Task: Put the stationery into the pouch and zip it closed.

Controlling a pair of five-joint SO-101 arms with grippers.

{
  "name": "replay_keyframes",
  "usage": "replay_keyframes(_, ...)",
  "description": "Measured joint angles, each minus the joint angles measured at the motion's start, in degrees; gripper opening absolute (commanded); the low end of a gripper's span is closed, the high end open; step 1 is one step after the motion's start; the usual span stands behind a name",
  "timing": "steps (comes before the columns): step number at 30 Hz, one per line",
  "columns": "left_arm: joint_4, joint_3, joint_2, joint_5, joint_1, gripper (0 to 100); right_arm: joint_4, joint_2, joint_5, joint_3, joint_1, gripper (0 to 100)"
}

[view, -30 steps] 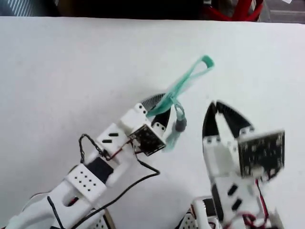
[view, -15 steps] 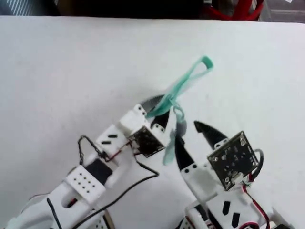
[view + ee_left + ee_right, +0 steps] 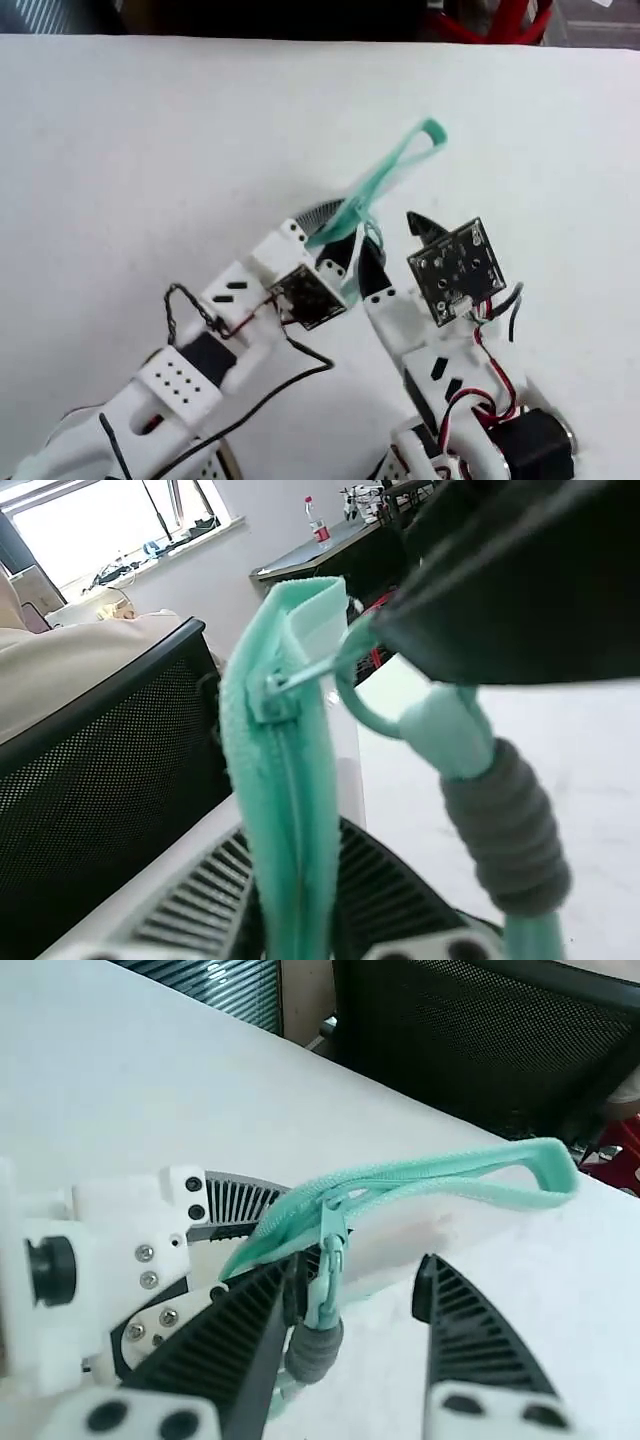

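While the left tool (image 3: 335,228) was clamped on one end of the thin mint pouch (image 3: 388,172) near the middle of the worktop (image 3: 150,130), the right tool (image 3: 386,232) gaped astride its dangling zip pull (image 3: 327,1258), seemingly the surest hold on something so light and floppy.

The white table (image 3: 140,140) is bright and evenly lit in the high view, with only faint, soft shadows beside the arms (image 3: 200,370). The room (image 3: 250,15) behind its far edge is dark. In the left wrist view, daylight comes from a window (image 3: 100,525) and glares white.
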Motion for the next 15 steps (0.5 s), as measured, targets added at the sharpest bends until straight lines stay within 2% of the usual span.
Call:
replay_keyframes(3, 0.0, 0.0, 0.0, 0.0, 0.0, 2, -1.3, -0.4, 0.0, 1.3, -0.9, 16.1)
replay_keyframes(8, 0.0, 0.0, 0.0, 0.0, 0.0, 2, -5.4, 0.1, 0.0, 5.3, -0.8, 1.2)
replay_keyframes(15, 0.0, 0.0, 0.0, 0.0, 0.0, 2, -8.9, 0.1, 0.0, 6.9, -0.4, 1.9)
